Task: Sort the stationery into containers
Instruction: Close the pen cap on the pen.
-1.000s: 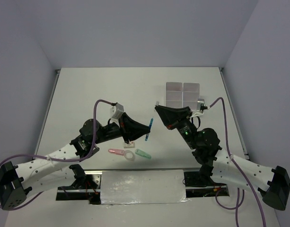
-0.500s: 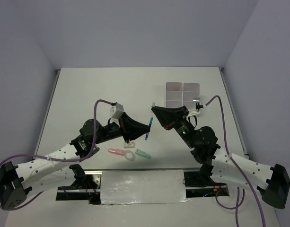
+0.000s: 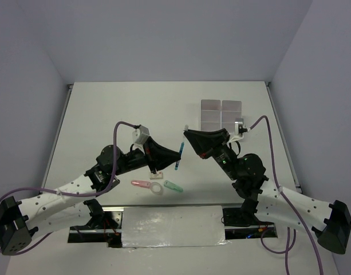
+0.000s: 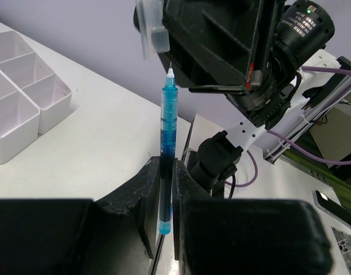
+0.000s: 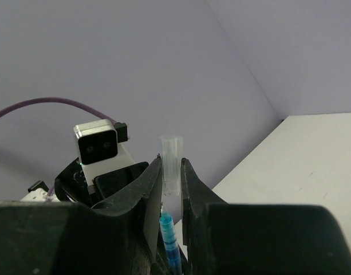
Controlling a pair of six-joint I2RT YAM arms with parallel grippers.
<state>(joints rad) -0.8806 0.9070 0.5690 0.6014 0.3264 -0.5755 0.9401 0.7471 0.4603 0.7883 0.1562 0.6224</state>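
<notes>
My left gripper (image 3: pixel 177 153) is shut on a thin blue pen (image 4: pixel 166 132), held above the table with its tip pointing at the right gripper. In the left wrist view the pen stands upright between the jaws of the left gripper (image 4: pixel 165 167). My right gripper (image 5: pixel 172 167) is shut on a clear pen cap (image 5: pixel 171 162), which hangs just past the tip of the blue pen (image 5: pixel 172 240). From above, the right gripper (image 3: pixel 186 133) faces the left one, tips almost meeting. The white containers (image 3: pixel 221 114) sit behind the right arm.
Near the front edge lie a pink piece (image 3: pixel 142 184), a clear ring (image 3: pixel 157 188), a green piece (image 3: pixel 173 186) and a small white item (image 3: pixel 158 172). The containers (image 4: pixel 20 100) show open square compartments in the left wrist view.
The right gripper with the cap has edged left toward the pen tip. The left gripper has shifted only slightly with the pen.
</notes>
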